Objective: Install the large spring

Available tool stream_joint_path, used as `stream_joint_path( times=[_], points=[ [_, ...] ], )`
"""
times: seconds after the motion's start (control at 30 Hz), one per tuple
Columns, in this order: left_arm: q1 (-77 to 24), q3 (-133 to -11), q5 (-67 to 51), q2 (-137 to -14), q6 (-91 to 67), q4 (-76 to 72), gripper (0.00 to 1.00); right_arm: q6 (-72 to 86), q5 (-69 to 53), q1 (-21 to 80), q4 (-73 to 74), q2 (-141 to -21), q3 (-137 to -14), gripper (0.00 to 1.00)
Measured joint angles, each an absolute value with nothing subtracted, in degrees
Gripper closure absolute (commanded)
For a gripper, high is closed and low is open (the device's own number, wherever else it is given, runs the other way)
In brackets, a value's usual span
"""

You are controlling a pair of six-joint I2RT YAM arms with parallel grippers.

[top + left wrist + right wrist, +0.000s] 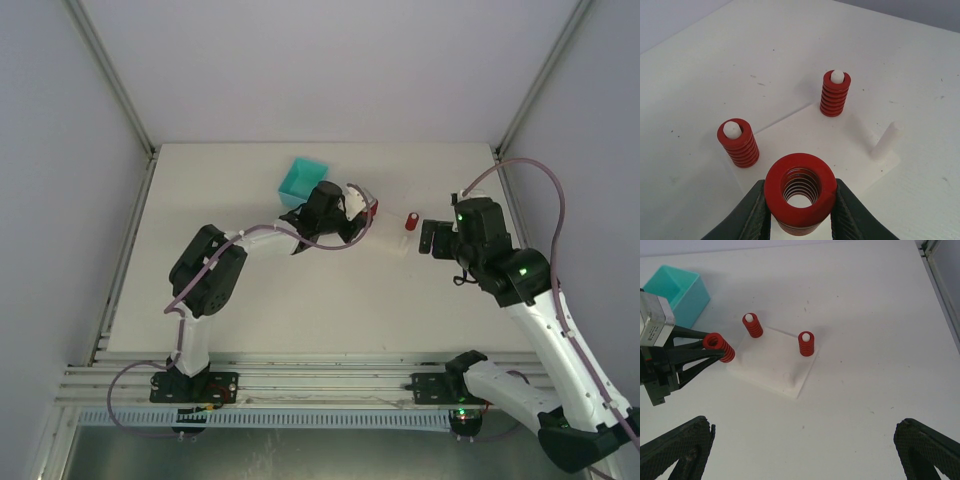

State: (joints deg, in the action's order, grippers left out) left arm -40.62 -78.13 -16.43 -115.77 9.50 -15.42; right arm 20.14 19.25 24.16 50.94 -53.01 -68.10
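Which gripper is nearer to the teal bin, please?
Left. The left gripper, holding a red spring, is just beside the teal bin; the right gripper is open beyond the peg plate.

Teal bin [302, 178] on white table [300, 300] (far side).

The large spring [800, 192] is a thick-walled red coil with an open bore. It is clamped by its sides between the left jaws, over the nearest corner of the white base plate [810, 135]. Beyond the jaws, a left small spring [738, 142] and a far small spring [835, 93] each sit on a white peg. A bare peg [887, 142] stands ahead to the right.
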Motion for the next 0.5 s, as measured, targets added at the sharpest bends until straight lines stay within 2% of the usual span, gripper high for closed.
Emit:
stream_joint_path(
  times=[0.5],
  points=[
    [-40.6,-78.4,-15.0,-116.2,10.7,-15.4,1.0,19.3,19.3,24.2,51.1,-53.0,-69.4,0.01]
  ],
)
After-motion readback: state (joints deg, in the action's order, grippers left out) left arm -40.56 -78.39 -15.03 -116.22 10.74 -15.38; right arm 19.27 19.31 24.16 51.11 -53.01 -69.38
